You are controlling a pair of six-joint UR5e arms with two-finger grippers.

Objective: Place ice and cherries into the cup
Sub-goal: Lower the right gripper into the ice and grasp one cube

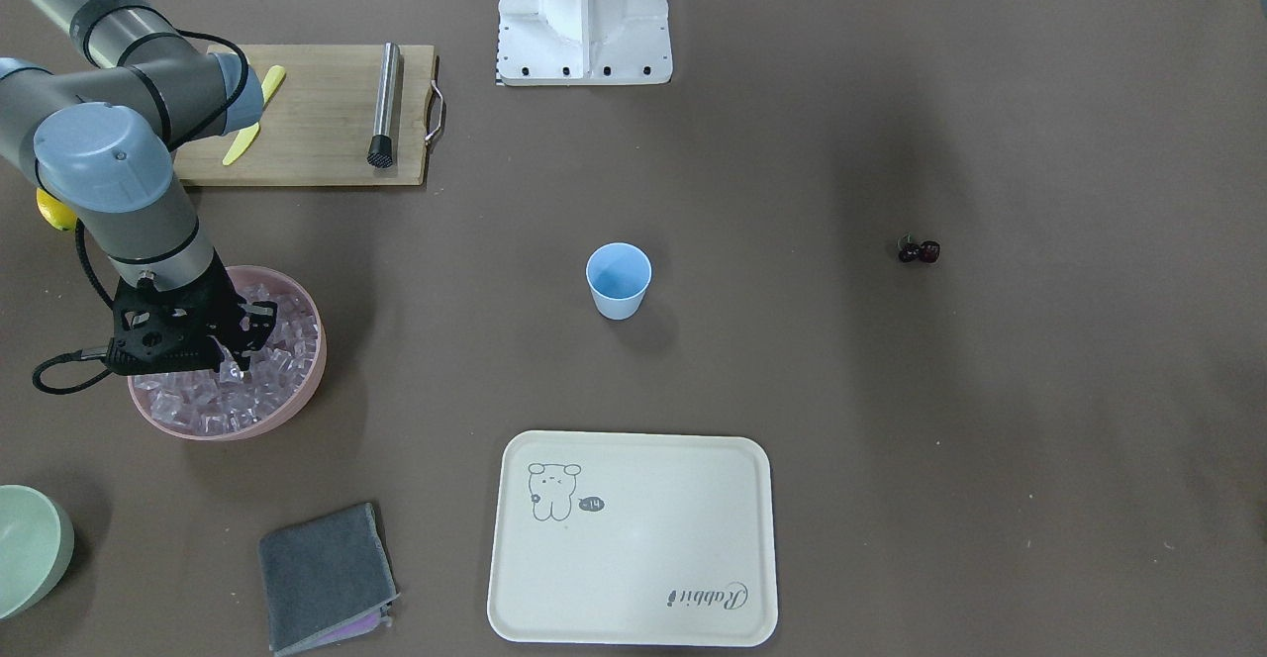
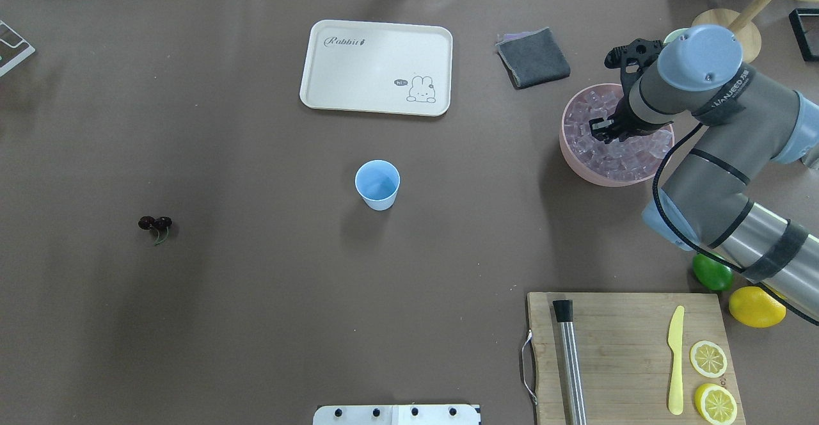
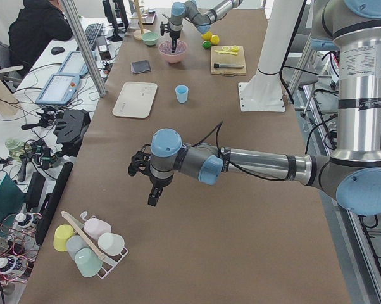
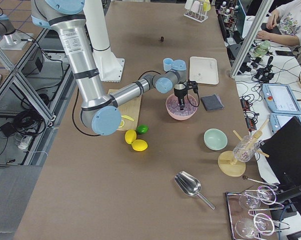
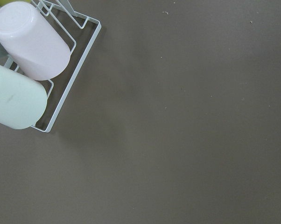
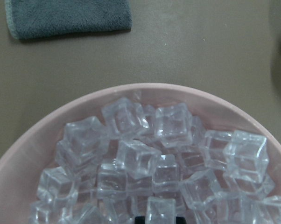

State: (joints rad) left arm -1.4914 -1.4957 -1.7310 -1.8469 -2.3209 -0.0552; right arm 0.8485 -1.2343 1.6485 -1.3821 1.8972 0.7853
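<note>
The light-blue cup (image 1: 619, 281) (image 2: 377, 185) stands upright and empty at mid table. The dark cherries (image 1: 919, 251) (image 2: 155, 223) lie alone on the brown table, far to the robot's left. The ice (image 1: 287, 340) (image 2: 592, 108) (image 6: 136, 158) fills the pink bowl (image 1: 309, 380) (image 2: 576, 162). My right gripper (image 1: 230, 365) (image 2: 601, 129) is down in the ice, its jaws closed on one cube (image 6: 160, 210). My left gripper (image 3: 154, 196) hangs over bare table far from the cup. I cannot tell if it is open.
A cream tray (image 2: 377, 66) and a grey cloth (image 2: 534, 57) lie beyond the cup. A cutting board (image 2: 627, 348) holds a metal muddler (image 2: 568, 361), a yellow knife and lemon slices. A lime (image 2: 711, 272) and two lemons (image 2: 756, 306) sit beside it. A cup rack (image 5: 28, 60) is near the left gripper.
</note>
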